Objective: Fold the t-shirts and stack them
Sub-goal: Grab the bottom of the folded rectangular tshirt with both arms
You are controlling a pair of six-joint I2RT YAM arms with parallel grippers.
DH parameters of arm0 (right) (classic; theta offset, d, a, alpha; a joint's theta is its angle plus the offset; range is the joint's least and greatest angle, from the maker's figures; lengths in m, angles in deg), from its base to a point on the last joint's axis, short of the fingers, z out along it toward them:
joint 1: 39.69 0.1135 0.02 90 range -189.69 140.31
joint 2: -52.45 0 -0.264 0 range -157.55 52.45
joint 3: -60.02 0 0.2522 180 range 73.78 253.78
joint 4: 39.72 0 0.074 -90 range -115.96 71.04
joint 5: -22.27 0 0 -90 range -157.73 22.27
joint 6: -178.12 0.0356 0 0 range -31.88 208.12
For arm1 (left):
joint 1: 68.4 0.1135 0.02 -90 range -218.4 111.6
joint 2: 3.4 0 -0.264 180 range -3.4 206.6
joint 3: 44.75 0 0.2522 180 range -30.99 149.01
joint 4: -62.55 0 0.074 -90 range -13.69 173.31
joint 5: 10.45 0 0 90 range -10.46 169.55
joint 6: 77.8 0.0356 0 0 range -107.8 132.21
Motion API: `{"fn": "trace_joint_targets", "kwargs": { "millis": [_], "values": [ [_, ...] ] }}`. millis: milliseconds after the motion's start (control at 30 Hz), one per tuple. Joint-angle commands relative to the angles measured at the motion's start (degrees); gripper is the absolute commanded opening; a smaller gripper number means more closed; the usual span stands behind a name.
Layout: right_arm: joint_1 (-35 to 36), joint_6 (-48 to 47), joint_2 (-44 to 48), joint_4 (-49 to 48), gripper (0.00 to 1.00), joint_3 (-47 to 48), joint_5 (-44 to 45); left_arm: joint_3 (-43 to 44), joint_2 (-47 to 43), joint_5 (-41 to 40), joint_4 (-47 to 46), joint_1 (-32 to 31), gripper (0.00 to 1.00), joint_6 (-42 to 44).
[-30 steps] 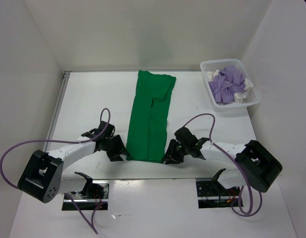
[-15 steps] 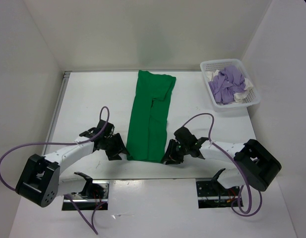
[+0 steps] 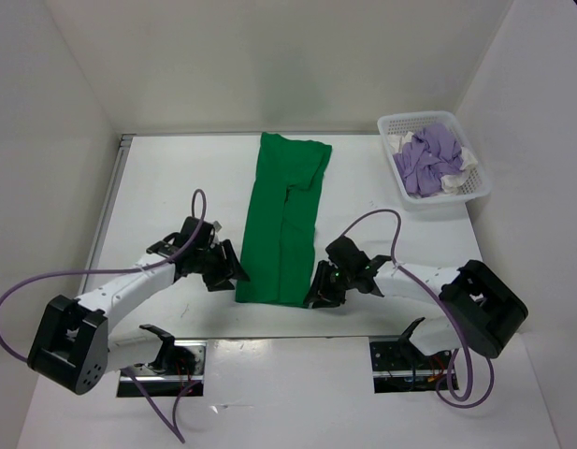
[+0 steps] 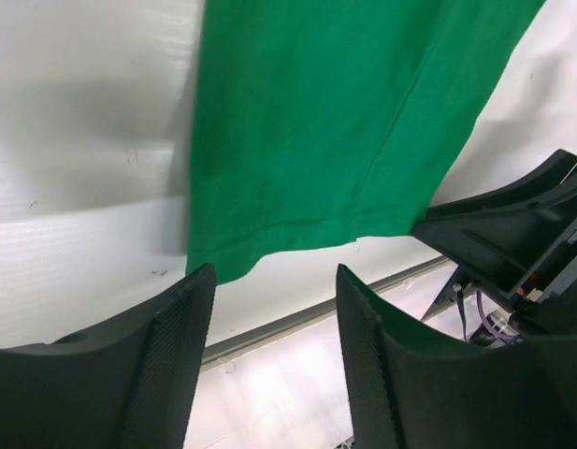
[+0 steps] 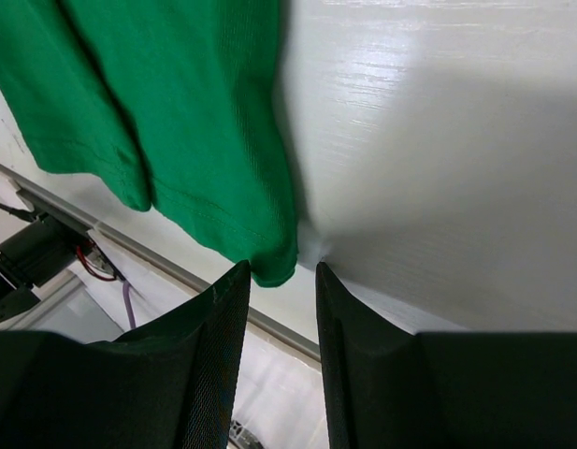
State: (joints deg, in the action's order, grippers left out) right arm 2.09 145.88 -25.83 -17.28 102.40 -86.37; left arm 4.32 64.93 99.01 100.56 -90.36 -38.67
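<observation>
White table (image 3: 157, 187) carries the green t-shirt (image 3: 283, 224), folded into a narrow strip whose long axis runs from its near hem straight away from the arm bases. Just off that hem's left corner sits the left gripper (image 3: 230, 276), and just off its right corner the right gripper (image 3: 318, 292). Both have jaws parted and grip nothing, each corner lying just ahead of its gap. Beyond the strip's far right end, the basket (image 3: 482, 190) holds the purple t-shirt (image 3: 433, 154) and white t-shirt (image 3: 468, 159). Each arm is nearest its own corner, so a paired pinch looks likely.
</observation>
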Motion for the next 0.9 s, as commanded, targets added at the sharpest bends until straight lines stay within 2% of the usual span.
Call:
{"fn": "trace_joint_targets", "kwargs": {
  "millis": [0, 233, 433, 600, 700, 867],
  "values": [
    [0.58, -1.16, -0.38, 1.42, 0.40, 2.23, 1.14, 0.38, -1.28, -0.30, 1.85, -0.02, 0.63, 1.92],
    [0.58, -1.16, -0.99, 0.28, 0.40, 2.23, 0.62, -4.81, 0.91, 1.45, -4.91, 1.92, 0.56, -1.69],
    [0.58, -1.16, -1.00, -0.86, 0.33, 1.70, 0.62, -5.34, 3.90, 1.98, -5.96, 1.92, 0.52, -1.69],
    [0.58, -1.16, -1.52, -1.48, 0.33, 1.70, -0.53, -5.34, 6.11, 2.51, -5.97, 1.92, 0.50, -1.69],
    [0.58, -1.16, -1.52, -2.71, 0.31, 2.23, -0.53, -5.34, 6.11, 2.51, -5.97, 1.92, 0.44, -1.69],
    [0.58, -1.16, -2.05, -2.71, 0.20, 2.76, -0.53, -6.39, 6.11, 3.03, -5.97, 1.92, 0.29, -2.21]
  ]
}}
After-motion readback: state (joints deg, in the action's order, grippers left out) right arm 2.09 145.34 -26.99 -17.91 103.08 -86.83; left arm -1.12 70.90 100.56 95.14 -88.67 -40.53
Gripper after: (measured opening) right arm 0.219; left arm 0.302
